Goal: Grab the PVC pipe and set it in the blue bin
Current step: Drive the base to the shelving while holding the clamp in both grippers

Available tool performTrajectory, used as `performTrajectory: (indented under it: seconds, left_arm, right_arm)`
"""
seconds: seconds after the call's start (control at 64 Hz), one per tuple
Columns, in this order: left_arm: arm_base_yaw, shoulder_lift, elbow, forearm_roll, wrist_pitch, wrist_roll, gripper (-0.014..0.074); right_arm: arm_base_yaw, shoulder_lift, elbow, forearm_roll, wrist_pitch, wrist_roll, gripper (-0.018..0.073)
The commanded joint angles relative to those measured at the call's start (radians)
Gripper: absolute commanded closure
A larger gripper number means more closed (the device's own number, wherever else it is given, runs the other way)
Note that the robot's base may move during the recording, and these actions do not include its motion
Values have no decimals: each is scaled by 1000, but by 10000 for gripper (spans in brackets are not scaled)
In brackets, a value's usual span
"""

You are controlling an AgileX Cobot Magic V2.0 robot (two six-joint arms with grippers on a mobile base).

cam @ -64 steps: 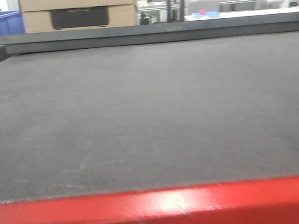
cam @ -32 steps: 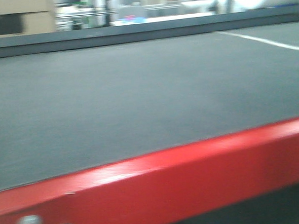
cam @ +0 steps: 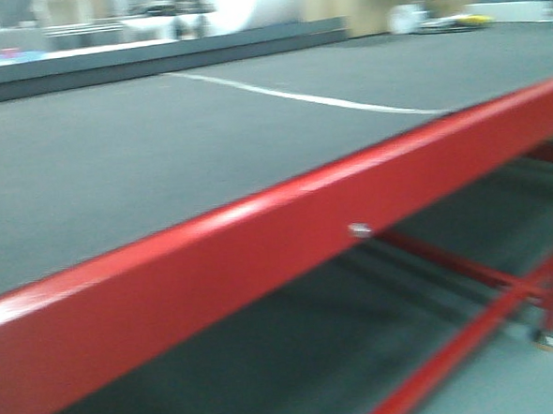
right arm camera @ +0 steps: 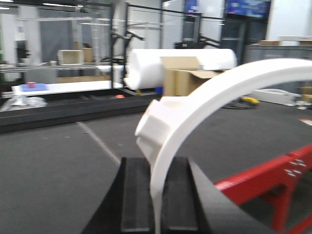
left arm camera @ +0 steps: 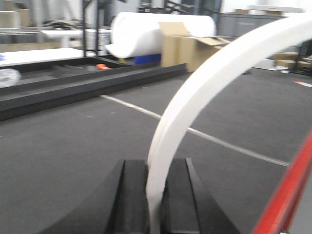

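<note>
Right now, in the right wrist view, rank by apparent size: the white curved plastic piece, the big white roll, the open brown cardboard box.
1. white curved plastic piece, though nearness to the camera inflates it.
2. big white roll.
3. open brown cardboard box, overlapping the roll.

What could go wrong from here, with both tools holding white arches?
Each tool grips only its piece's end: the left tool holds the PVC pipe, the right tool a white arch, so either might swing or slip. The red table edge looks close in the blurred front view: collision risk.
</note>
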Motion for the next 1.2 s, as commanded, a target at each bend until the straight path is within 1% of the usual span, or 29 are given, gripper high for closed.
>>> performTrajectory:
  seconds: [0.0,1.188]
  left_arm:
    - [-4,-5,1,-4,-24,-2,707]
    - [-4,-5,1,-4,-24,-2,707]
  right_arm:
    - [0,-3,0,-6,-20,-5,727]
    - [0,-3,0,-6,-20,-5,727]
